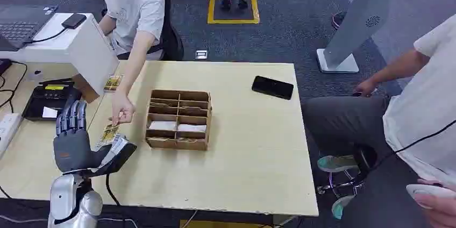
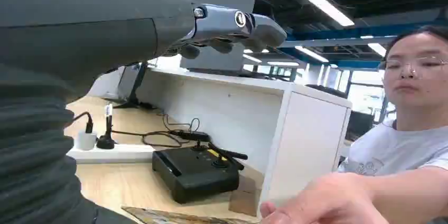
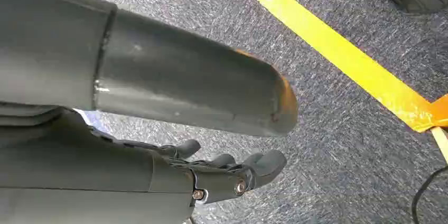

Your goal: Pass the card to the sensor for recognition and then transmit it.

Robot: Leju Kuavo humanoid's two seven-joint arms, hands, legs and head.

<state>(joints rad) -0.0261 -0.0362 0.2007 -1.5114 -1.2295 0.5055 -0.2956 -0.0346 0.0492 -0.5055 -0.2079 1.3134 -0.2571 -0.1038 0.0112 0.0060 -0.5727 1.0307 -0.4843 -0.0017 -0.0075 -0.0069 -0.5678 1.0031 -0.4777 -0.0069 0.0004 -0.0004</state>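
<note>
Left hand: the grey many-fingered left hand [image 1: 72,144] is raised over the near left part of the table, fingers [image 1: 71,116] upright and side by side, thumb stretched out to the side; a picture-printed card [image 1: 109,134] is seen lying across the thumb side, but whether it is pinched or merely resting cannot be told.
Right hand: the grey right hand [image 3: 222,174] is seen hanging over speckled grey carpet [image 3: 343,145] beside a strip of yellow floor tape [image 3: 348,63], nothing in it, fingers gently curled and apart.
Table: a pale wooden square table top [image 1: 253,147] is seen in front of the robot.
Person's hand: a bare hand [image 1: 122,111] of the seated person in a white T-shirt [image 1: 134,7] is reached down just beyond the card, close to its far edge; contact cannot be told.
Box: a brown cardboard divided tray [image 1: 179,119] is set just right of the card, with white slips in its near compartments.
Controller: a flat black remote controller [image 1: 48,101] is placed at the far left, under a white desk shelf [image 1: 80,45].
Second card: another picture card [image 1: 113,83] is laid by the shelf's foot.
Phone: a black smartphone [image 1: 272,87] is laid flat near the far right edge, well apart from the tray.
Bystander: a second person in a white shirt [image 1: 425,115] is seated at the right.
</note>
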